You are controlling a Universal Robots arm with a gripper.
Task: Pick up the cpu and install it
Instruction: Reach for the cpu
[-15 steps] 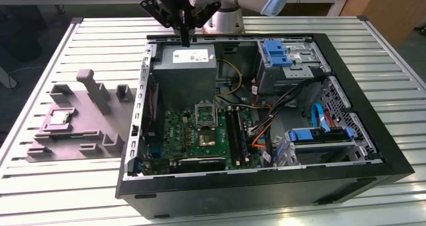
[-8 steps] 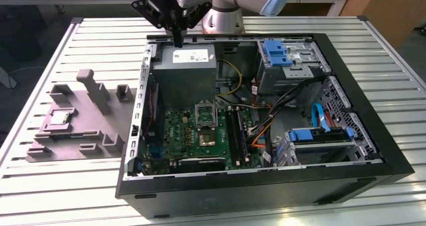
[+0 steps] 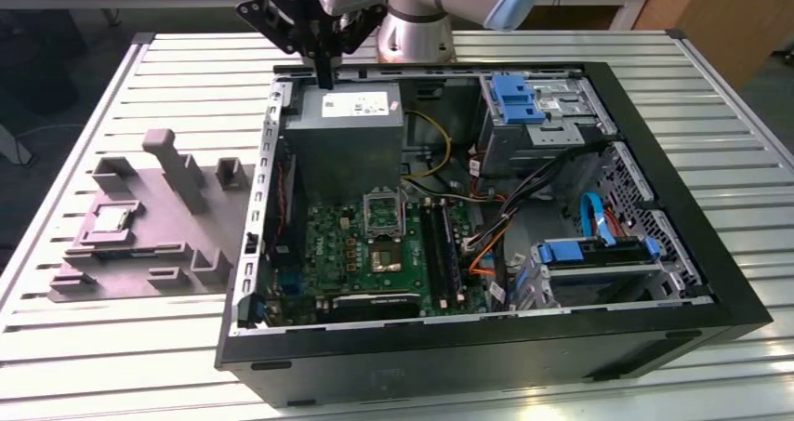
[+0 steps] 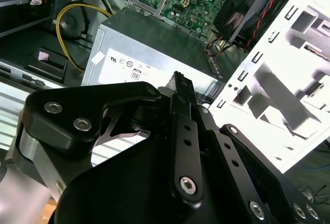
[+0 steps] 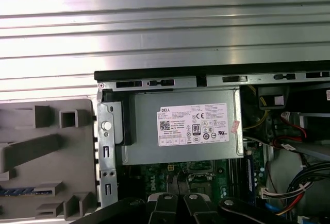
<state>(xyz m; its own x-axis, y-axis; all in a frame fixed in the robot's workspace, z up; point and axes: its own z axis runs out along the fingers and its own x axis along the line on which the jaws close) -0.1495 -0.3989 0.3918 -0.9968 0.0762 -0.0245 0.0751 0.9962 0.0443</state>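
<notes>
Gripper hangs over the back edge of the power supply, at the rim of the open computer case. Fingers pressed together, nothing between them. The cpu lies flat in a recess of the grey-purple tray, outside the case toward the exterior view's left, well apart from the gripper.

Risks, my judgement:
- The chip is thin and sits low in its recess, so a skewed grasp could tip it or let it slip.
- The metal case wall stands between tray and socket, so a low carry could clip it.
- A tilted set-down could harm the socket contacts.

Containers: the tray holds the cpu. The case holds the power supply, the motherboard and the socket, whose dark centre I judge empty.
</notes>
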